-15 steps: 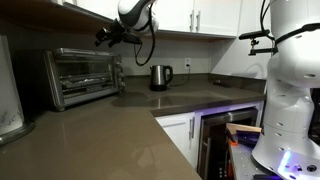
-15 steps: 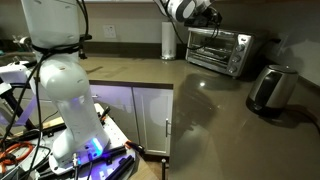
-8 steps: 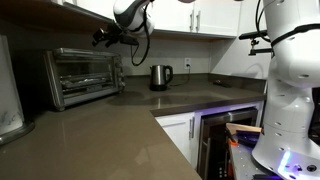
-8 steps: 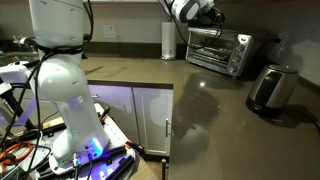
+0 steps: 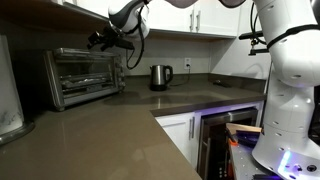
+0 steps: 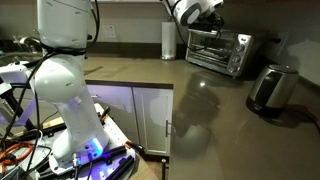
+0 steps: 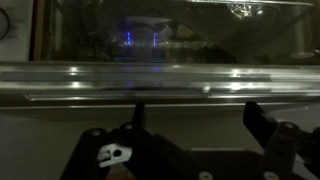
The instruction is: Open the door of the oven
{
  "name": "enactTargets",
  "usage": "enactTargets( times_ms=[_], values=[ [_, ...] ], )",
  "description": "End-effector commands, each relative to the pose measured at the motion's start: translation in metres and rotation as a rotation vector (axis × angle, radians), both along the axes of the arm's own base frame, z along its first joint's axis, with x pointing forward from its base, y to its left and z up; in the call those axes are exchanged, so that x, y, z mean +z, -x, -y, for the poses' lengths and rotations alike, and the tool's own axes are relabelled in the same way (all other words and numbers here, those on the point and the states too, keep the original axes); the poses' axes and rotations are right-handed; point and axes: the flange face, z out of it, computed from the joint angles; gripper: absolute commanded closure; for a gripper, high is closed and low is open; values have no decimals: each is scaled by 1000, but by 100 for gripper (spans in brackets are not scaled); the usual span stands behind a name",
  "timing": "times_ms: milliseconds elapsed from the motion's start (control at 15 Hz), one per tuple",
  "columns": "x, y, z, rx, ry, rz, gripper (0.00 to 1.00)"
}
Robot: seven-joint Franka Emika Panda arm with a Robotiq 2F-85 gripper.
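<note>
Gripper (image 5: 100, 40) hovers just above the oven's (image 5: 48, 80) near top edge, fingers (image 7: 275, 140) spread wide, facing the shut door's (image 5: 88, 78) bar handle (image 7: 160, 85).

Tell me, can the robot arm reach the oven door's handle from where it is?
Probably yes. In the wrist view the handle runs straight across just ahead of the open jaws, with nothing showing between them. The door is shut.

There is one silver toaster oven (image 5: 84, 78), one little steel kettle (image 5: 160, 77), one white paper towel roll (image 6: 168, 40) (standing up), and one white robot arm (image 5: 290, 90) with one black gripper (image 5: 98, 41).
</note>
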Motion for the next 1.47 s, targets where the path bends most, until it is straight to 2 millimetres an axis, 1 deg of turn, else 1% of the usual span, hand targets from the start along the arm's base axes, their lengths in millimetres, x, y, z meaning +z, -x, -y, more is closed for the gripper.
enactTargets(
  times_ms=[0,133,600,867,1133,1400],
  values=[
    [-6,-3,4,7,-10,-20,0],
    [-8,-1,4,2,-24,-45,0],
    [-7,11,2,-17,-45,-89,0],
    [-9,28,-1,-49,-52,-114,0],
    [-14,50,-10,-89,-47,-143,0],
    [-23,63,-18,-127,-23,-183,0]
  ],
)
